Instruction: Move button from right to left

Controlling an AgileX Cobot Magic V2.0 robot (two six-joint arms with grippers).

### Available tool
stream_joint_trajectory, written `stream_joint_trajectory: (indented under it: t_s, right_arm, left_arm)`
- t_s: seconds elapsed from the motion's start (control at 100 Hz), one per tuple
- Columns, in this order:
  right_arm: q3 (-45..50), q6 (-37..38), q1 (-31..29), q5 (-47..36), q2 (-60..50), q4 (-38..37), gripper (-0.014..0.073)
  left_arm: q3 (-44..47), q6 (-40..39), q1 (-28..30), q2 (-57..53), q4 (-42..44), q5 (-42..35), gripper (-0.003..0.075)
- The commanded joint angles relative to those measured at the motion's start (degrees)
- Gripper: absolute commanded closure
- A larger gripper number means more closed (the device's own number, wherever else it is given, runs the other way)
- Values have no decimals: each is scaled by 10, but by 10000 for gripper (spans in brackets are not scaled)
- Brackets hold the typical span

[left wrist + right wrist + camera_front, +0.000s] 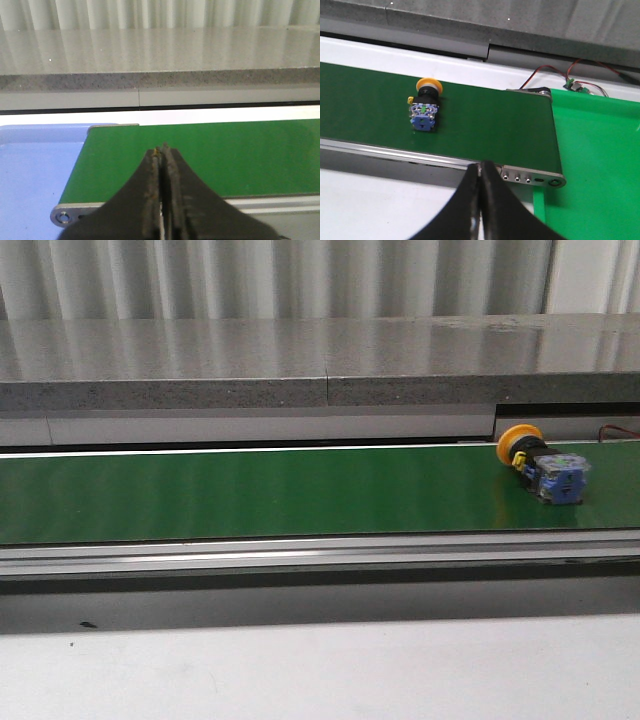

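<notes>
- The small push-button with a round yellow-orange cap, black collar and translucent blue boxy rear block [541, 464] lies on its side on the long green conveyor belt [250, 490], far toward the belt's right end in the front view – cap toward the rear edge of the belt, blue block toward the front edge
- In the right wrist view the button [424, 104] rests alone on the belt [485, 125], well apart from the belt's metal end bracket [535, 178]; small metal screws show on its blue block
- The right arm's black gripper [480, 172] has its fingers pressed together with nothing between them; it sits over the near edge of the belt frame, apart from the button
- The left arm's black gripper [161, 156] also has its fingers closed against each other, empty, poised above the green belt [240, 155] near its other end
- Beside that end of the belt lies a pale blue tray surface [35, 170]
- Beyond the right end of the belt is a bright green flat surface [600, 160], with thin red and black wires [555, 72] running to a small connector just behind it
- A grey speckled stone-like ledge [300, 360] runs behind the belt – corrugated pale panelling [270, 275] stands behind that
</notes>
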Motion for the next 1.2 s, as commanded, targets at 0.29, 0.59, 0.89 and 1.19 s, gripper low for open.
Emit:
stream_joint_trajectory:
  t_s: [0.29,0.59,0.89,1.19]
  right_arm:
    - [-13,-5,2,-51,4,-3,662]
    - [-13,-5,2,-51,4,-3,662]
    - [-13,-5,2,-52,4,-3,662]
    - [-13,-5,2,-52,4,-3,662]
  left_arm:
    - [-14,-2,1,-16,-4,-81,741]
    - [-142,-2,0,56,-4,77,741]
    - [-236,23,0,191,1,175,736]
    - [-295,23,0,295,-4,203,123]
